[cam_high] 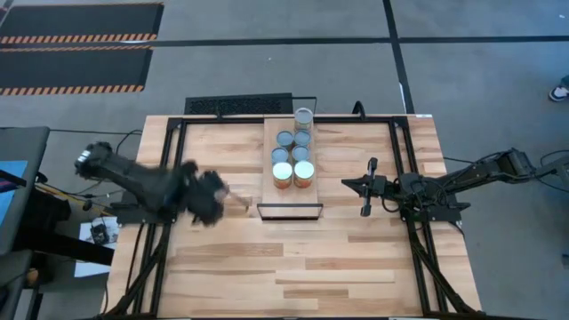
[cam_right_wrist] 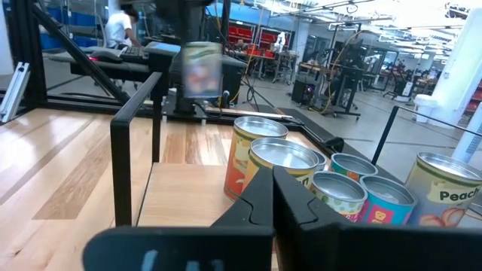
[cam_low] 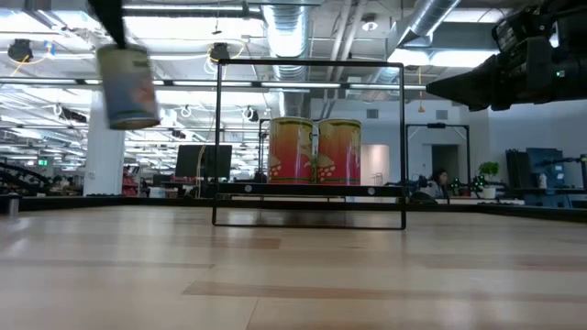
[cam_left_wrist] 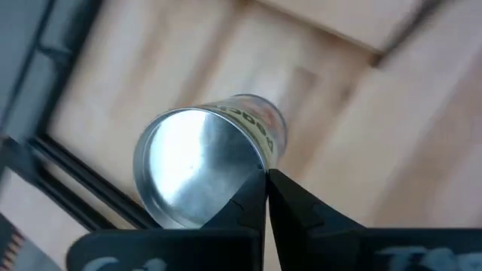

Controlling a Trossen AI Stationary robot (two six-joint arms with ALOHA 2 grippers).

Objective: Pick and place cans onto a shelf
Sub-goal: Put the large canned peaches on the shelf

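Observation:
My left gripper [cam_high: 220, 197] is over the table's left half, just left of the shelf, and is shut on a can [cam_left_wrist: 203, 165] with a pale label. The can hangs in the air in the low view [cam_low: 128, 84] and shows blurred in the right wrist view [cam_right_wrist: 202, 68]. The shelf [cam_high: 271, 191], a narrow light-wood board on a black frame, carries several cans [cam_high: 293, 158] standing on their bases. The nearest two have orange labels [cam_low: 315, 150]. My right gripper [cam_high: 364, 188] is shut and empty, right of the shelf. My left gripper pinches the rim [cam_left_wrist: 258, 167] of the can's silver end between its two fingers, whose tips nearly meet. In the low view the can hangs below the fingers, nearly upright, lifted well clear of the table.
The shelf's near end [cam_high: 289, 206] is bare board inside the black frame [cam_low: 310, 225]. A black frame runs around the tabletop [cam_high: 267, 258]. People and workbenches show in the room beyond the table.

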